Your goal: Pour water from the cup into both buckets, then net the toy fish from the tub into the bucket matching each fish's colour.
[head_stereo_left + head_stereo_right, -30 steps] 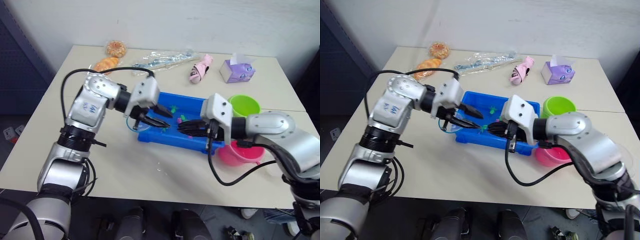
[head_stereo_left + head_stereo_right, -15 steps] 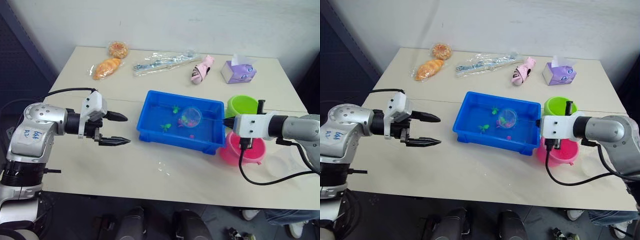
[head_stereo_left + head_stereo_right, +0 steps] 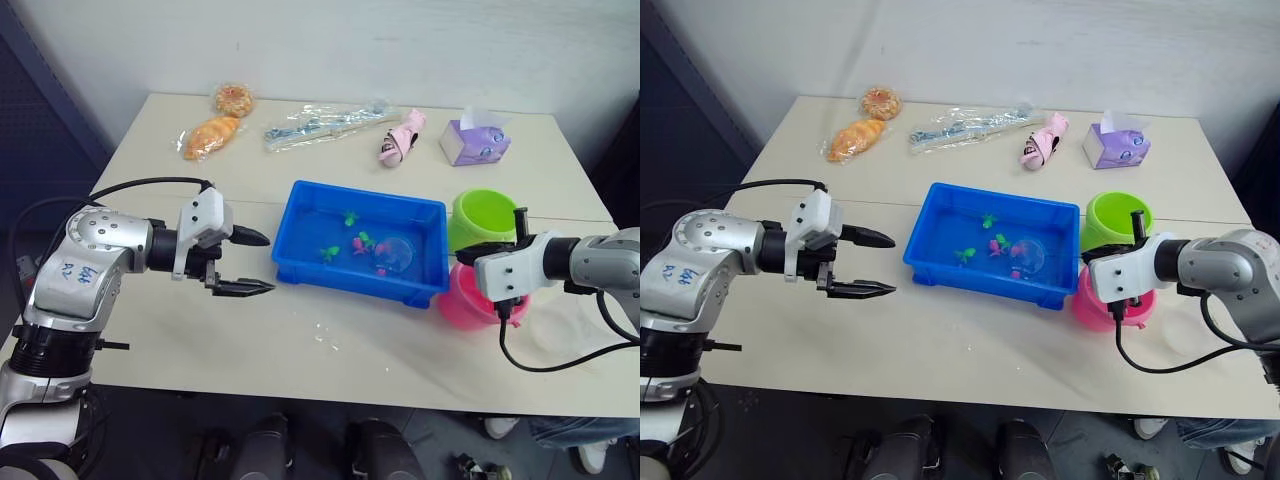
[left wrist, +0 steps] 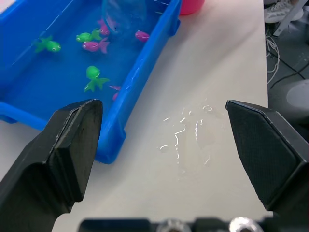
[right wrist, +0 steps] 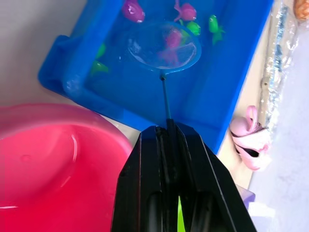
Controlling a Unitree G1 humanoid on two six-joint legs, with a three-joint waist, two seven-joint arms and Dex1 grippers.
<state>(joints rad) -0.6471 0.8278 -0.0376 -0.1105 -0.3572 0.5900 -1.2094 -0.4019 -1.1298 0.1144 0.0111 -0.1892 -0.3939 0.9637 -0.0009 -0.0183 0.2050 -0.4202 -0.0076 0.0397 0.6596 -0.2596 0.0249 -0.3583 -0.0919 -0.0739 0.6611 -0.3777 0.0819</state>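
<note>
The blue tub [image 3: 300, 262] sits mid-table, holding water and several tiny toy fish, green [image 4: 48, 45] and pink [image 4: 94, 46]. The net [image 3: 396, 254] has its hoop down in the tub's right part, with a pink fish [image 5: 172, 39] at the mesh. My right gripper [image 3: 468, 257] is shut on the net's thin handle, between the lime green bucket [image 3: 483, 215] and the pink bucket [image 3: 465, 305]. My left gripper [image 3: 268, 264] hangs open and empty just left of the tub. The clear cup [image 3: 572, 322] shows faintly right of the pink bucket.
Along the far edge lie two wrapped pastries [image 3: 212, 130], a clear plastic packet [image 3: 325, 122], a pink plush toy [image 3: 402, 137] and a purple tissue box [image 3: 474, 140]. Spilled water drops [image 4: 186, 140] sit on the table in front of the tub.
A second ago both grippers were at the tub's front. The left gripper drew away to the left, then came back a little toward the tub. The net hoop shifted right in the tub.
</note>
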